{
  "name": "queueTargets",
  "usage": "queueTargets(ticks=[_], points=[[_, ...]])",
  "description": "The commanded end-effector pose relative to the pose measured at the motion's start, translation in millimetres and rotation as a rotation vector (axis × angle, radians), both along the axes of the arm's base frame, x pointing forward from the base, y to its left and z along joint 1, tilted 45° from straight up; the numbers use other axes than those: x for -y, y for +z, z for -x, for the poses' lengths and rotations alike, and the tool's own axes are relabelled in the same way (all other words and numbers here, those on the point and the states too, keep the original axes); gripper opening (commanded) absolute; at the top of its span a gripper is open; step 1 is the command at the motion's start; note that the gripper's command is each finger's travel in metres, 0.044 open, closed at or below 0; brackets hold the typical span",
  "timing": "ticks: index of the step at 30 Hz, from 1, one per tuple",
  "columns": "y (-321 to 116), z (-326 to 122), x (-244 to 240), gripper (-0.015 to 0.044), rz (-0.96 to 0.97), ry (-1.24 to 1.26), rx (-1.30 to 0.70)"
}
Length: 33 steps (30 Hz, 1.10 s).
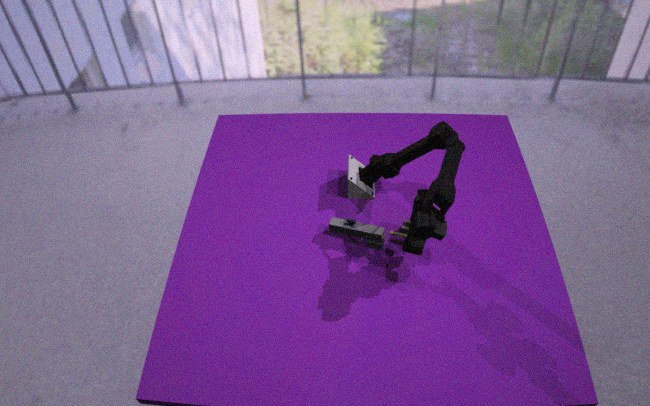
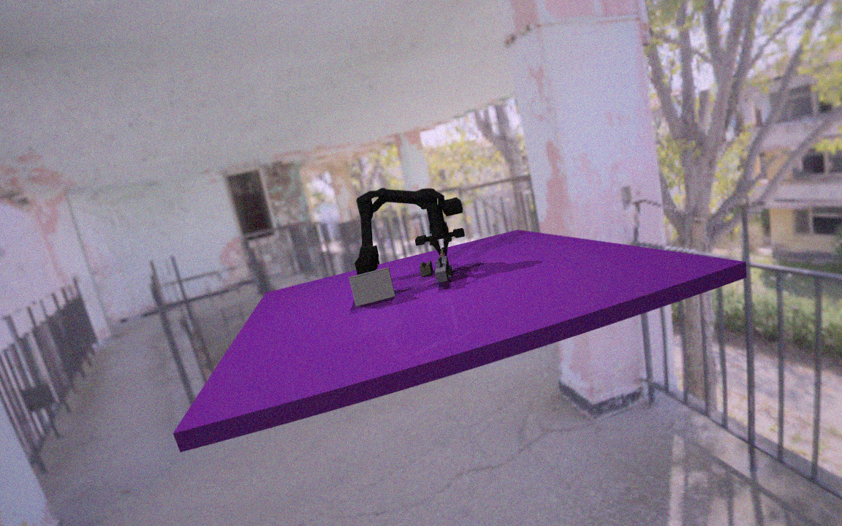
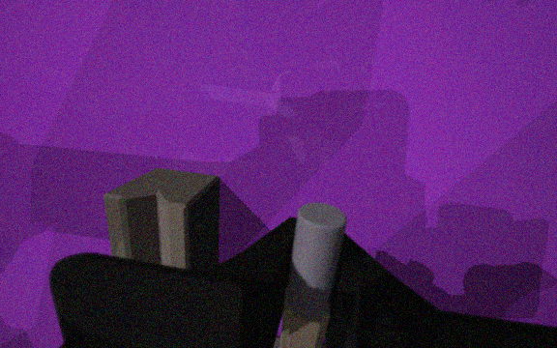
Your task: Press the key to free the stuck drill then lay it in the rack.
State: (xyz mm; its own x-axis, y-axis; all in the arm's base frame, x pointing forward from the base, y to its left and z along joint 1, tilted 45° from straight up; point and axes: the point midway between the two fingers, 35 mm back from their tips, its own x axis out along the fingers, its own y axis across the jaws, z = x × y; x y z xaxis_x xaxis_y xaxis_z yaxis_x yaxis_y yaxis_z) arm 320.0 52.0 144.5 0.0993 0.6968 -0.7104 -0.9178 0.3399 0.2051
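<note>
My black parallel-jaw gripper is closed nearly to its narrowest and clamps the slim grey cylindrical drill. In the wrist view the drill's flat round end projects forward from between my dark fingers; its rear part is brass-coloured.

In the top view the drill lies level in my grip, above the flat purple table top. It is clear of the long grey rectangular block, with a visible gap between the drill's end and the block's near face. A small dark key sits on the block's upper side.

The small olive-grey rack with a central groove stands on the purple surface just beside the drill. The drill is not in the groove.

A light grey mounting plate stands at my arm's base.
</note>
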Motion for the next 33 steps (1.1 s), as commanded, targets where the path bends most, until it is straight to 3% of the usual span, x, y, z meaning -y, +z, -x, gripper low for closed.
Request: queueTargets(ticks=[1,33], points=[[2.6,-0.1,2.1,0.0000,0.002,0.002,0.007],[9.5,3.7,11.9,0.0000,0.002,0.002,0.007]])
